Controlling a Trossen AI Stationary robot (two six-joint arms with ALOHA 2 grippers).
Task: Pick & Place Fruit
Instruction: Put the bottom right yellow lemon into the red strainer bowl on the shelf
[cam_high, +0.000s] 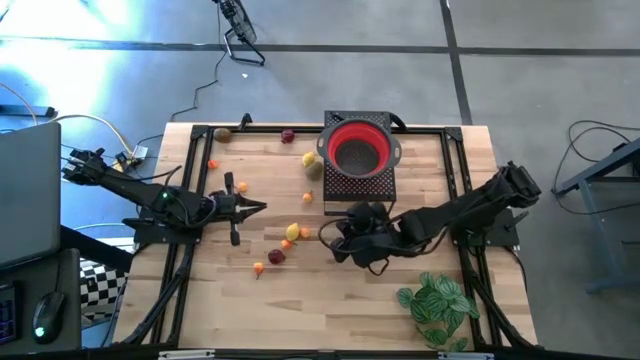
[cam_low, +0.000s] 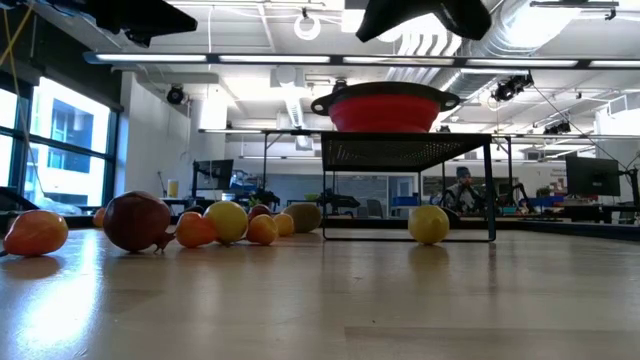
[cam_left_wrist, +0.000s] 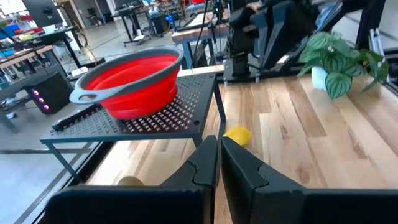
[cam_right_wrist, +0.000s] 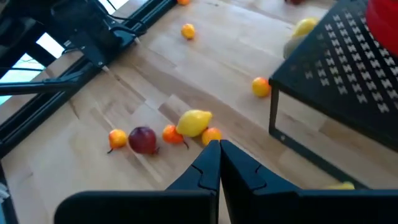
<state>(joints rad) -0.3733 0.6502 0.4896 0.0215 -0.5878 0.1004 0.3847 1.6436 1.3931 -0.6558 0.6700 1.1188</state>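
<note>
Several small fruits lie loose on the wooden table. A yellow one (cam_high: 292, 232), orange ones (cam_high: 304, 233) and a dark red one (cam_high: 275, 256) cluster at the middle. Others lie near the far edge (cam_high: 288, 136), and a yellow one (cam_left_wrist: 238, 135) sits just in front of the rack. A red bowl (cam_high: 360, 148) stands on a black perforated rack (cam_high: 362, 186). My left gripper (cam_high: 258, 208) hovers shut, left of the cluster, with nothing in it. My right gripper (cam_high: 335, 238) hovers shut just right of the cluster (cam_right_wrist: 194, 122), also with nothing in it.
A green leafy plant (cam_high: 437, 305) stands at the near right. Black frame rails (cam_high: 190, 170) run along the table's sides. Bare wood lies between the fruit cluster and the near edge. The rack's legs (cam_right_wrist: 273, 115) stand close to my right gripper.
</note>
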